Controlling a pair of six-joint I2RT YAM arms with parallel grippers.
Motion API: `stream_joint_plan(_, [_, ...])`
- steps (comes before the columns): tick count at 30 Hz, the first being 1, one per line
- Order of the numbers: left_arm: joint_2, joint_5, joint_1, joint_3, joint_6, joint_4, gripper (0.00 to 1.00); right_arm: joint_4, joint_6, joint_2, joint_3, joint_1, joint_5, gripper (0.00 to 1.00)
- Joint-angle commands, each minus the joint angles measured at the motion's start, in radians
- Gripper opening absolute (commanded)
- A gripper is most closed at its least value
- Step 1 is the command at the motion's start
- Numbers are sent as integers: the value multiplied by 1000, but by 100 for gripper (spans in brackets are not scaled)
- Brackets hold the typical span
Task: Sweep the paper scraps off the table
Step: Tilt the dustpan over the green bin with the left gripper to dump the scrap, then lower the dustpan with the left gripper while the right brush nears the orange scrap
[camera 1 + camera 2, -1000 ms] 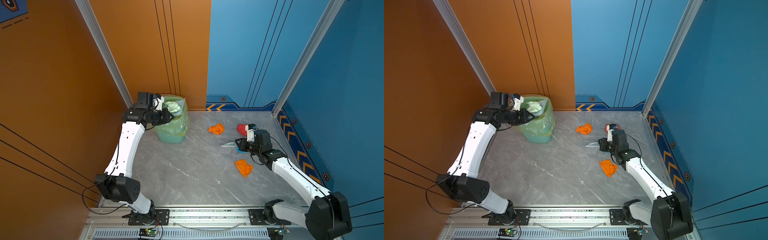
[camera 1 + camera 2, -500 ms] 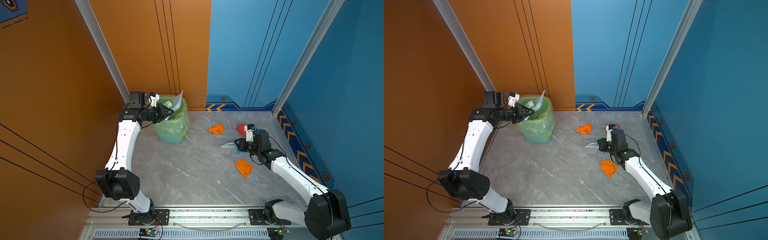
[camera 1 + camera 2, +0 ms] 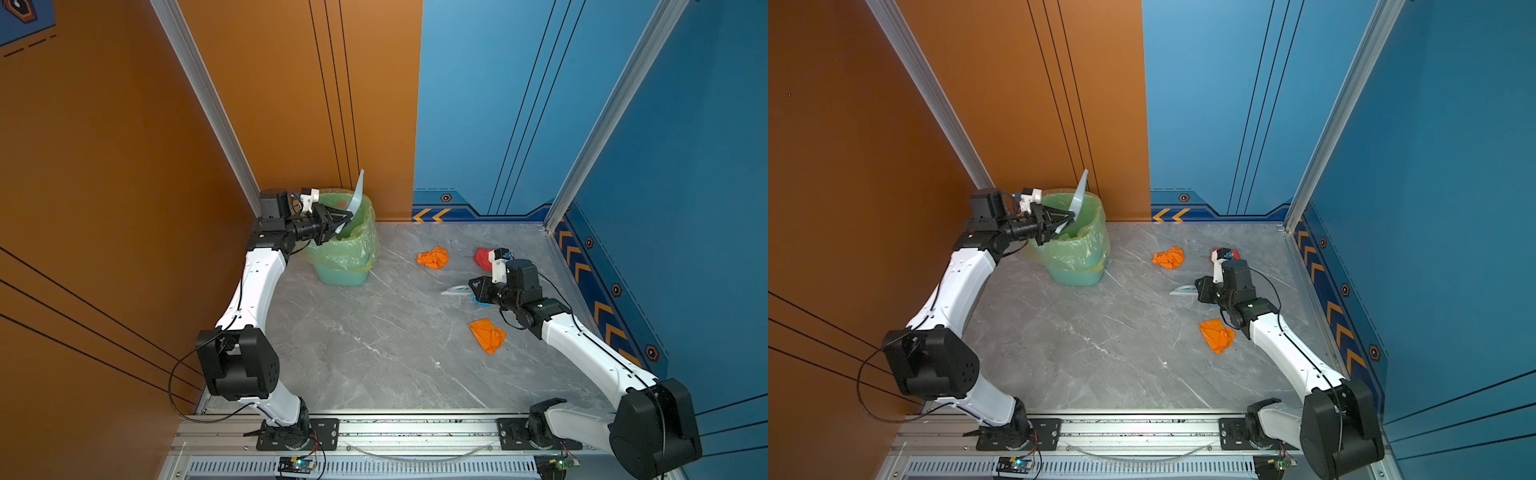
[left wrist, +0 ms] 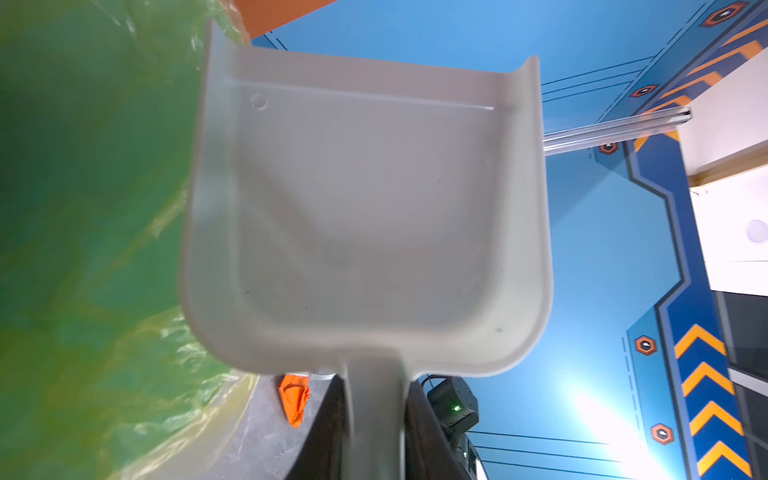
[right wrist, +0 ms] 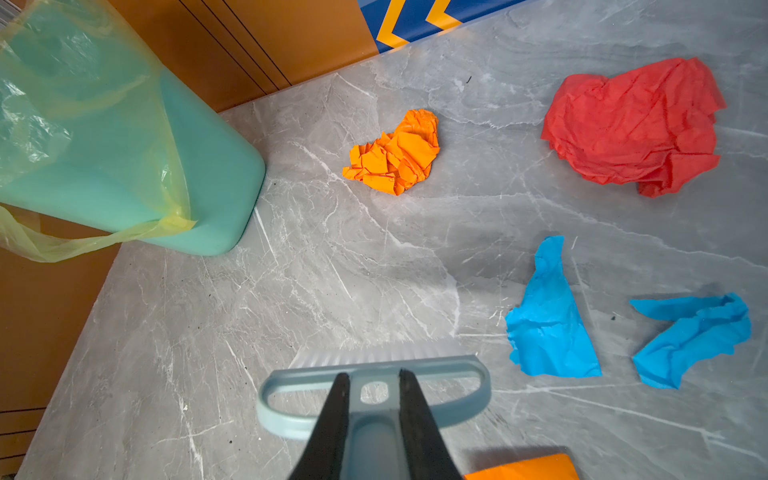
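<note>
My left end effector is clenched on the dustpan handle. The pan stands steeply tilted over the bin at the counter's far-left corner. Scraps lying on the counter:
- An orange scrap near the far edge.
- A red scrap to its right.
- Two blue scraps beside the brush.
- A second orange scrap nearer the front, towards the right edge.

My right end effector is clenched on the brush handle, held low.

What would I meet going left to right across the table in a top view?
Green bag-lined bin → far orange paper scrap → near orange paper scrap. The red scrap, blue scrap and brush overlap these, so omitted.
</note>
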Motion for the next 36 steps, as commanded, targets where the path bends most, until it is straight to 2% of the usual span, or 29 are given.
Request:
stream_joint_plan(1, [-40,52,12,7,-72,124,0,14,-1,3,19,7,-13,0])
stream_joint_plan(4, [-61,34,12,21,-44,93,0,3,-8,2,27,8,-9,0])
stream_joint_plan(8, [-104,-21,2,47,74,-30,0,-11,-12,8,46,8,4,0])
stream_joint_plan(14, [-197,-145,-58,25,226,-89,0,15,-14,17,82,13,43,0])
stream_joint_plan(17, [-251,-282,-116,5,328,-167,0,32,-17,30,116,20,91,0])
stream_joint_plan(25, [-410,-705,-285,-179,444,-200,0,158,21,113,199,57,265,0])
stream_joint_plan(36, [-451,-987,-474,-356,493,-234,0,296,49,359,370,114,537,0])
